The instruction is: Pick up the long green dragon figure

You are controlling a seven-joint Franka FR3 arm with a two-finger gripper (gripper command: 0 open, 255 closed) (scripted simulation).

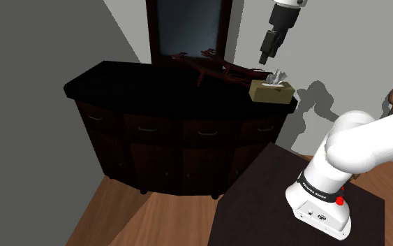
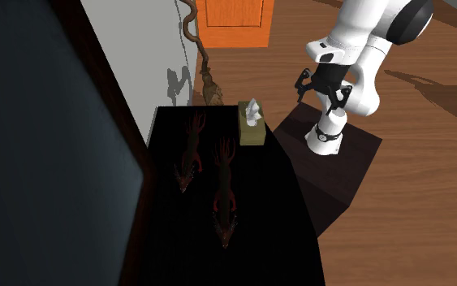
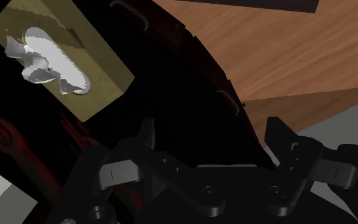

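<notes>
The long dragon figure (image 1: 212, 68) looks dark reddish-brown, not green. It lies on the black top of a dark dresser (image 1: 118, 80), in front of the mirror. From above, the dragon (image 2: 224, 191) stretches along the top, with a similar dark red shape (image 2: 190, 150) beside it, nearer the mirror. My gripper (image 1: 265, 61) hangs high above the tissue-box end of the dresser, well away from the dragon. The gripper (image 2: 324, 89) is open with nothing between its fingers. In the wrist view the gripper (image 3: 212, 137) shows its fingers apart, and a red part of the dragon (image 3: 6, 143) sits off to one side.
An olive tissue box (image 1: 270, 90) (image 2: 252, 123) (image 3: 75, 60) stands at the dresser's end nearest my gripper. A framed mirror (image 1: 188, 28) rises behind the top. A twisted brown branch (image 2: 196, 36) and an orange door (image 2: 234, 20) stand by the wall. Wooden floor (image 3: 285, 57) lies beside the dresser.
</notes>
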